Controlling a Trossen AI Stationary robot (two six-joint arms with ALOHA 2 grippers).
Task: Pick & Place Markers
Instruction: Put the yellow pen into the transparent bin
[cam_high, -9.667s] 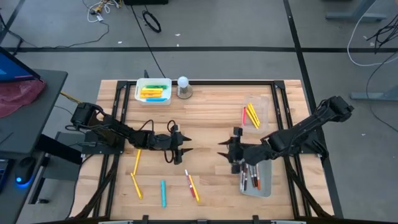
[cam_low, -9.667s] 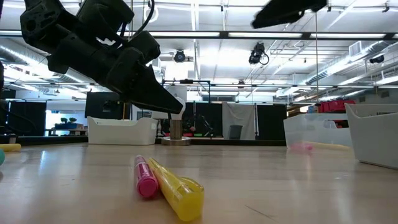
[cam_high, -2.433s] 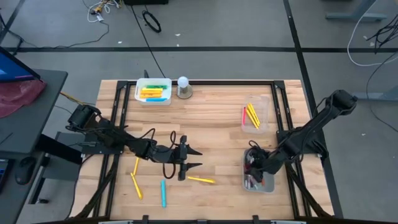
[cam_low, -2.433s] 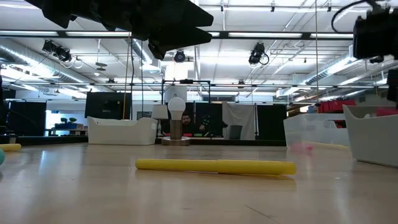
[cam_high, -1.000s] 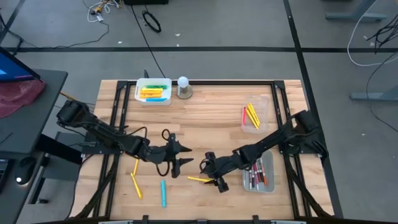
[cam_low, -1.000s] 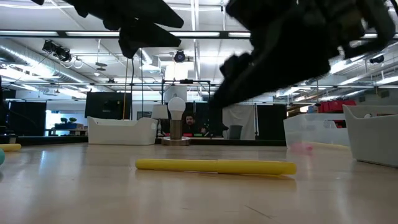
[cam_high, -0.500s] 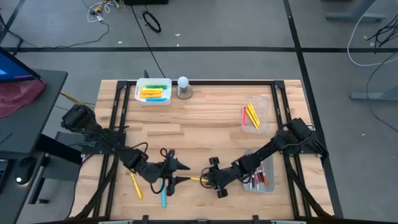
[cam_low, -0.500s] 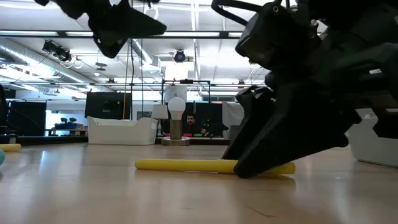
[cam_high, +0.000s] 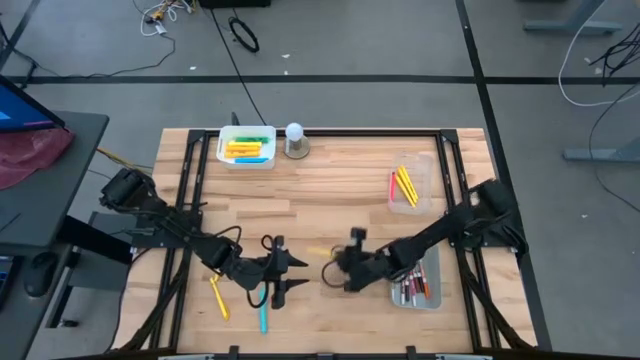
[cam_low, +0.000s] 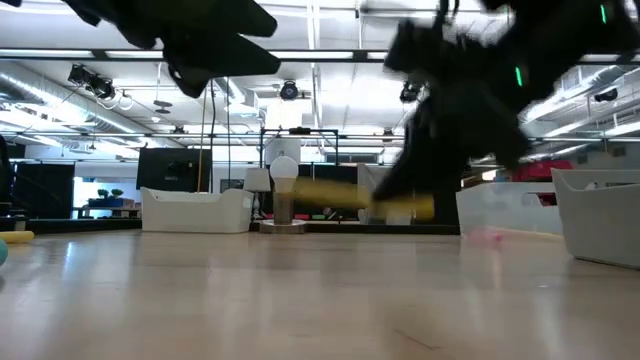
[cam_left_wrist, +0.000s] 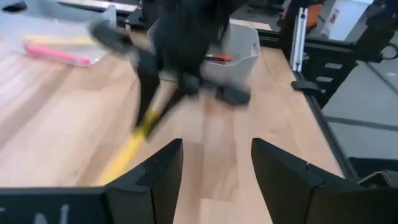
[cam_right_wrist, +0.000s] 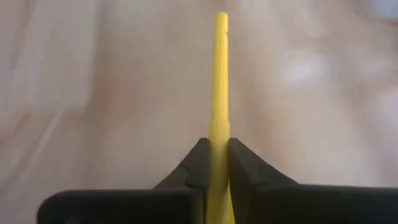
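Bright, even light falls from ceiling strip lamps (cam_low: 330, 55), glaring in the low view. Motion blur smears the right pincer (cam_low: 450, 100) and its yellow marker (cam_low: 350, 195); the worktop (cam_right_wrist: 93, 81) looks soft.

Motion blurs the right arm (cam_low: 480, 90) and its yellow marker (cam_low: 350, 196) in the low view.

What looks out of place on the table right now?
Three markers lie loose on the near left: two yellow ones and a blue one. The right pincer holds another yellow marker by one end, lifted. Otherwise, nothing spilled.
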